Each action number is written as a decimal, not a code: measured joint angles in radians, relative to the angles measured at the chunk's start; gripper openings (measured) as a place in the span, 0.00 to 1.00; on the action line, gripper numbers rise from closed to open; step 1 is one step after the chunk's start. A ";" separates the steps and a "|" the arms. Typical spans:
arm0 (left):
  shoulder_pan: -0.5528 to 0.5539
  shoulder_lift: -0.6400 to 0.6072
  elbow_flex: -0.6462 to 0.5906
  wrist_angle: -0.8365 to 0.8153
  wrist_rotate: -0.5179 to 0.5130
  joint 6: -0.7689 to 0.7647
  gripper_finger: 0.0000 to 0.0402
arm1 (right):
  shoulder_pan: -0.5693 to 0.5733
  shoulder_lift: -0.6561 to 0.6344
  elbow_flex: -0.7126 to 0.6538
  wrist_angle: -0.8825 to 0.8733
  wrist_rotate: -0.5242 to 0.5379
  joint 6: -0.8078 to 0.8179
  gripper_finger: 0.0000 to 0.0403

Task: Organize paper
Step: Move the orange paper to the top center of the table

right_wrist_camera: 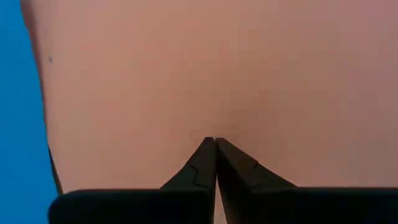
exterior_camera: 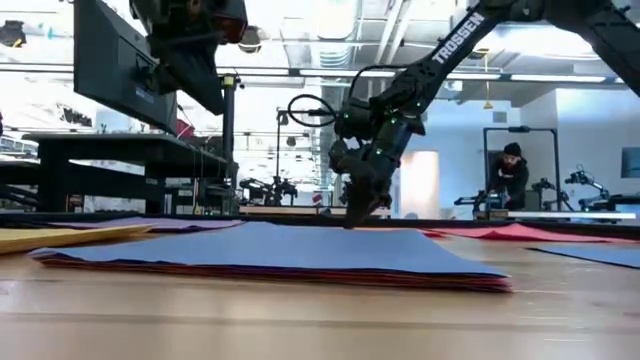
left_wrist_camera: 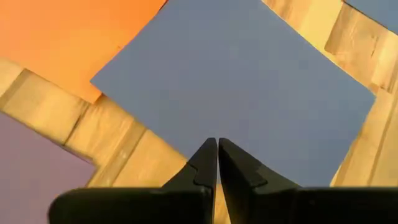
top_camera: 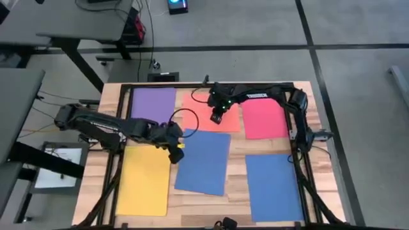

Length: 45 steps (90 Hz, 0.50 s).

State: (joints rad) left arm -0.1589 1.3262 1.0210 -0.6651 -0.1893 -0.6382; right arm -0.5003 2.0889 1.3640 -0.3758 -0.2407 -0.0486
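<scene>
Coloured paper sheets lie flat on the wooden table: purple (top_camera: 153,102), salmon-orange (top_camera: 199,105), pink-red (top_camera: 263,119), yellow (top_camera: 144,181), one blue (top_camera: 204,163) in the middle and another blue (top_camera: 273,186) at the near right. My right gripper (top_camera: 215,121) is shut and points down at the salmon-orange sheet (right_wrist_camera: 186,74). My left gripper (top_camera: 177,155) is shut and hangs above the left edge of the middle blue sheet (left_wrist_camera: 249,81), well off the table in the low view. In that view, reddish edges show under the middle blue sheet (exterior_camera: 270,248). My right gripper sets its shut fingertips (exterior_camera: 352,222) down on the salmon-orange sheet, close to the middle of its near edge (right_wrist_camera: 215,127). The fingers come from above, pointing down. The sheet lies flat on the table.
A black frame (top_camera: 300,137) runs round the table's edges, with the arm mounts midway along the left and right sides. Bare wood (top_camera: 238,166) shows between the two blue sheets. In the room beyond stand desks, and a person (exterior_camera: 510,175) is far behind.
</scene>
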 joint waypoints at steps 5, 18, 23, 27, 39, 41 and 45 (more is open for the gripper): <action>0.000 0.001 0.000 -0.001 0.000 -0.002 0.00 | 0.000 0.009 0.000 -0.001 -0.001 0.000 0.00; 0.000 0.001 0.000 0.001 0.000 -0.010 0.00 | -0.013 0.019 0.002 0.015 -0.009 -0.004 0.00; 0.000 0.001 0.000 0.001 0.000 -0.013 0.00 | -0.020 0.021 0.002 0.036 -0.010 -0.009 0.00; 0.000 0.001 0.000 0.002 0.000 -0.013 0.00 | -0.026 0.023 0.006 0.037 -0.030 -0.009 0.00; 0.000 0.001 0.000 0.002 -0.001 -0.013 0.00 | -0.032 0.025 0.010 0.042 -0.048 -0.034 0.00; 0.000 0.001 0.000 0.002 -0.002 -0.013 0.00 | -0.032 0.025 0.010 0.042 -0.048 -0.038 0.00; 0.000 0.001 0.000 0.001 -0.002 -0.013 0.00 | -0.031 0.025 0.010 0.042 -0.048 -0.039 0.00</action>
State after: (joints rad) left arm -0.1589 1.3277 1.0206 -0.6636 -0.1917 -0.6510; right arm -0.5316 2.1139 1.3739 -0.3336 -0.2882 -0.0872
